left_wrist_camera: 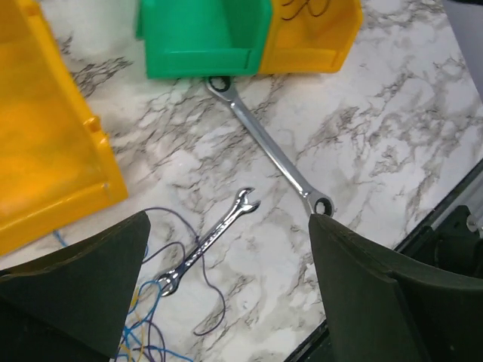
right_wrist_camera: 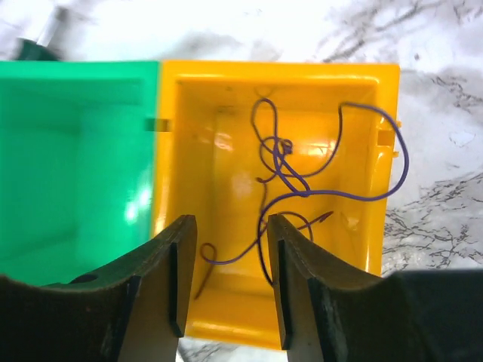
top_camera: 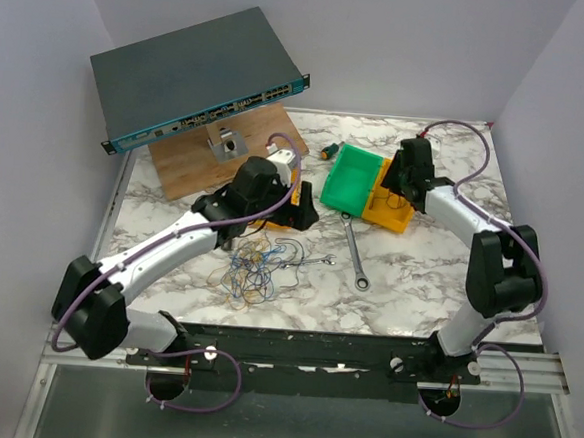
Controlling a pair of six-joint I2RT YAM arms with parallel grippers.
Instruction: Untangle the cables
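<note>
- The cables, a loose tangle of blue, yellow and orange strands, lay on the tabletop close to its near edge, a little left of the middle. The looped heap had no clear long axis.
- A small wrench lay just right of the tangle. Thin strands crossed its near end.
- The left gripper hovered just beyond the tangle with its jaws spread wide, holding nothing. The small wrench sat under the gap, and the tangle lay toward the near edge and to the gripper's left.
- The left arm looked by far the nearer to the tangle, so reaching it would likely have meant pulling back toward the near edge. The right arm was well apart from it.
- A long wrench lay farther out, slanting from the bins toward the near edge.
- Toward the far right corner, the right gripper hung over a yellow bin with its jaws partly apart, pinching nothing that could be seen.
- A purple wire lay loose inside that bin, one strand running below the gap.
- A green bin touched the yellow bin's left side.
</note>
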